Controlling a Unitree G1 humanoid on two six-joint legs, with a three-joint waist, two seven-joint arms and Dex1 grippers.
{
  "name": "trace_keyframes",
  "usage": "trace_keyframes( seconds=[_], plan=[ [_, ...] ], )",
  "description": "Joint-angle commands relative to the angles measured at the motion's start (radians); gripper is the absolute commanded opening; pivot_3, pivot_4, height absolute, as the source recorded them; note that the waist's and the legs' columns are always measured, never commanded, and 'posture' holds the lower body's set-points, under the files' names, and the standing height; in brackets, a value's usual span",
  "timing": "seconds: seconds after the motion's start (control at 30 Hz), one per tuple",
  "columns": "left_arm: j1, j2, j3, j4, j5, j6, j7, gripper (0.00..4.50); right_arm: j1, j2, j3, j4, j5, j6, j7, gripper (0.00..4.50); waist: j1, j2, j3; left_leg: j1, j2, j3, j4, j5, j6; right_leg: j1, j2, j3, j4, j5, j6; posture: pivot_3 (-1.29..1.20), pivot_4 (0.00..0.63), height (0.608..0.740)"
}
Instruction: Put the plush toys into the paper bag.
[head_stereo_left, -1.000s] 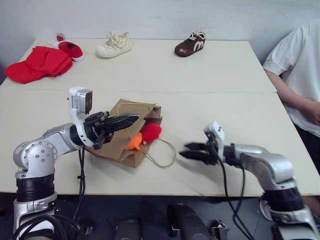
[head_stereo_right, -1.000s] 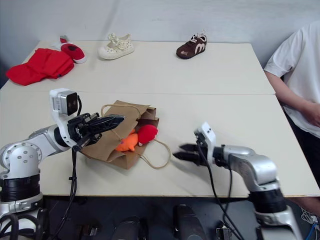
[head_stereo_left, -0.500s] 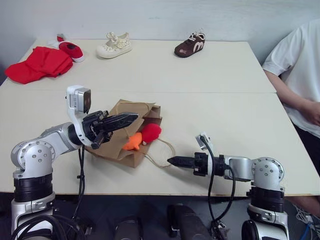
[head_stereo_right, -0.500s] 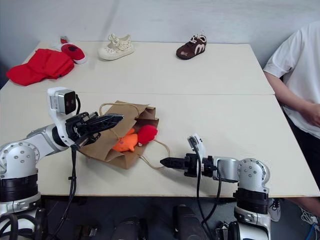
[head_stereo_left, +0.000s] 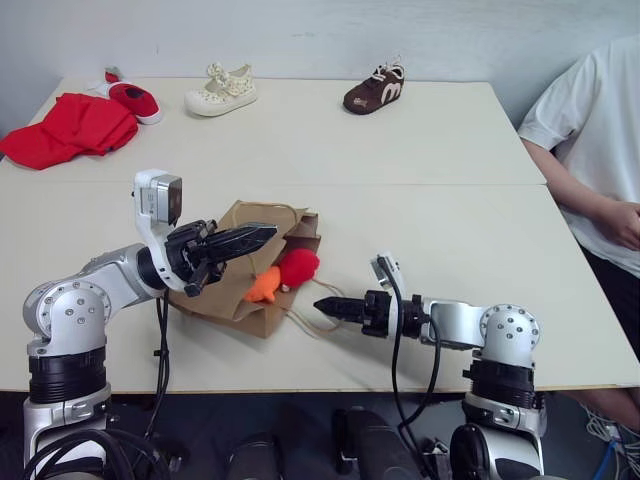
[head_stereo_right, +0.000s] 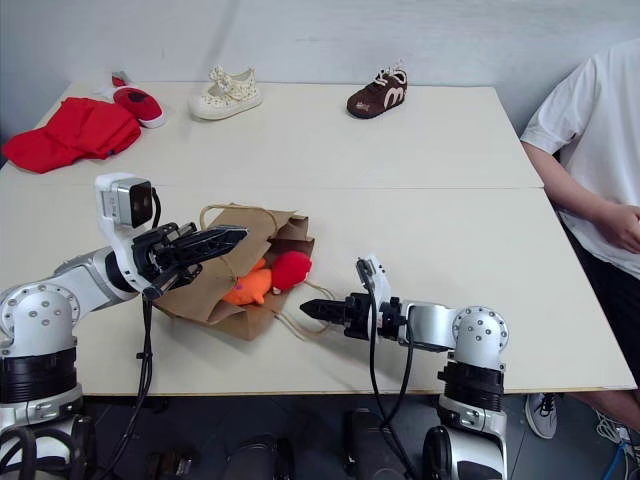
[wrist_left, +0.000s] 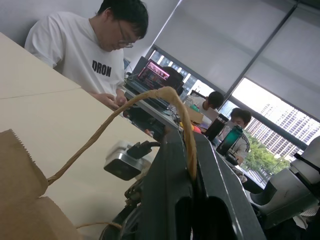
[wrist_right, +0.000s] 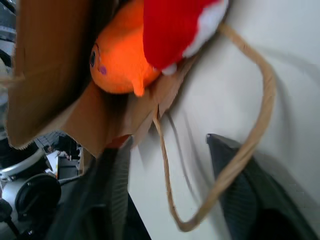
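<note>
Lifting one twisted-cord handle (wrist_left: 125, 107) of the limp brown kraft paper bag (head_stereo_left: 225, 290), left end effector (head_stereo_left: 262, 236) pinches it; right end effector (head_stereo_left: 322, 307), fingers apart, nears the soft, light red (head_stereo_left: 300, 266) and orange plush toys (head_stereo_left: 265, 286).

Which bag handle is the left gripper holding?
The upper handle, pinched in the shut left gripper. The other handle lies loose on the table by the right gripper.

Even, soft indoor light fills the head views; the table (head_stereo_left: 450, 230) is bright without glare, and shadows under the paper bag (head_stereo_left: 235, 285) are faint and short. In the left wrist view large windows (wrist_left: 280, 125) blaze pale behind the people, while the near fingers (wrist_left: 170, 200) are dark and out of focus. The right wrist view is close and blurred, the orange plush toy (wrist_right: 117, 62) soft-edged.
</note>
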Motion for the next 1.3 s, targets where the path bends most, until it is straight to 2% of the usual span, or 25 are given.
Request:
trace_keyframes(
  seconds=[0.03, 0.13, 0.3, 0.47, 0.6, 0.87, 0.97, 1.03, 1.07, 1.13, 1.3],
  plan=[
    [-0.027, 0.003, 0.000, -0.015, -0.002, -0.025, -0.014, 0.00, -0.043, -0.051, -0.057, -0.036, 0.122, -0.004, 0.020, 1.11, 0.000, 0.000, 0.000, 0.000, 0.000, 0.000, 0.000, 0.000, 0.000, 0.000, 0.000, 0.000, 0.000, 0.000, 0.000, 0.00, 0.150, 0.740],
    [-0.033, 0.002, -0.001, -0.002, 0.005, -0.036, -0.020, 0.00, -0.076, -0.160, -0.059, -0.060, 0.269, -0.014, 0.066, 0.01, 0.003, 0.001, 0.001, -0.001, 0.000, -0.001, 0.000, 0.000, 0.000, 0.000, 0.000, -0.001, 0.000, 0.000, 0.000, 0.00, 0.150, 0.740],
    [-0.074, -0.021, 0.013, 0.062, 0.021, -0.081, -0.020, 0.00, -0.171, -0.379, -0.009, -0.025, 0.554, -0.163, 0.017, 0.01, 0.003, 0.002, 0.001, -0.002, 0.000, -0.002, 0.001, 0.000, 0.000, 0.000, 0.000, -0.002, -0.001, 0.000, 0.000, 0.00, 0.150, 0.740],
    [-0.145, -0.047, 0.050, 0.149, 0.033, -0.143, 0.001, 0.00, -0.307, -0.506, 0.052, 0.044, 0.724, -0.347, -0.068, 0.01, 0.000, 0.003, 0.002, -0.003, 0.000, -0.002, 0.001, 0.000, 0.000, 0.000, 0.001, -0.002, -0.001, 0.000, 0.000, 0.00, 0.150, 0.740],
    [-0.172, -0.054, 0.065, 0.208, 0.071, -0.198, 0.011, 0.00, -0.369, -0.541, 0.084, 0.052, 0.721, -0.401, -0.024, 0.01, 0.001, 0.003, 0.002, -0.007, 0.001, -0.003, 0.002, 0.000, 0.000, -0.004, 0.001, -0.003, -0.001, 0.000, 0.001, 0.00, 0.150, 0.740],
    [-0.118, -0.065, 0.022, 0.143, 0.112, -0.212, -0.019, 0.00, -0.219, -0.524, 0.123, -0.005, 0.508, -0.473, 0.086, 0.01, 0.008, 0.003, 0.002, -0.010, 0.001, -0.005, 0.003, 0.000, 0.001, -0.005, -0.001, -0.004, -0.001, 0.001, 0.002, 0.00, 0.150, 0.740],
    [-0.114, -0.063, 0.025, 0.127, 0.078, -0.169, -0.009, 0.00, -0.176, -0.547, 0.099, 0.001, 0.497, -0.476, 0.123, 0.61, 0.013, 0.003, 0.002, -0.011, 0.000, -0.005, 0.003, 0.000, 0.001, -0.005, -0.001, -0.004, -0.001, 0.001, 0.003, 0.00, 0.150, 0.740],
    [-0.115, -0.061, 0.021, 0.111, 0.071, -0.150, -0.012, 0.00, -0.155, -0.573, 0.088, 0.006, 0.467, -0.472, 0.162, 1.24, 0.017, 0.003, 0.002, -0.011, 0.000, -0.005, 0.004, 0.000, 0.001, -0.005, -0.001, -0.004, -0.001, 0.001, 0.003, 0.00, 0.150, 0.740],
    [-0.117, -0.065, 0.020, 0.103, 0.074, -0.151, -0.007, 0.40, -0.146, -0.587, 0.084, 0.012, 0.455, -0.468, 0.181, 1.57, 0.020, 0.003, 0.002, -0.010, 0.000, -0.005, 0.004, 0.000, 0.001, -0.005, -0.001, -0.004, -0.001, 0.001, 0.003, 0.00, 0.150, 0.740],
    [-0.122, -0.069, 0.019, 0.094, 0.073, -0.150, -0.001, 0.90, -0.131, -0.616, 0.077, 0.020, 0.438, -0.459, 0.228, 2.30, 0.023, 0.003, 0.002, -0.010, 0.000, -0.005, 0.004, 0.000, 0.001, -0.005, -0.001, -0.004, -0.002, 0.001, 0.003, 0.00, 0.150, 0.740],
    [-0.112, -0.072, 0.021, 0.088, 0.076, -0.150, 0.005, 2.49, -0.113, -0.642, 0.079, 0.015, 0.390, -0.456, 0.303, 4.04, 0.024, 0.003, 0.002, -0.010, 0.000, -0.005, 0.004, 0.000, 0.001, -0.005, 0.000, -0.004, -0.001, 0.001, 0.003, 0.00, 0.150, 0.740]
  ],
)
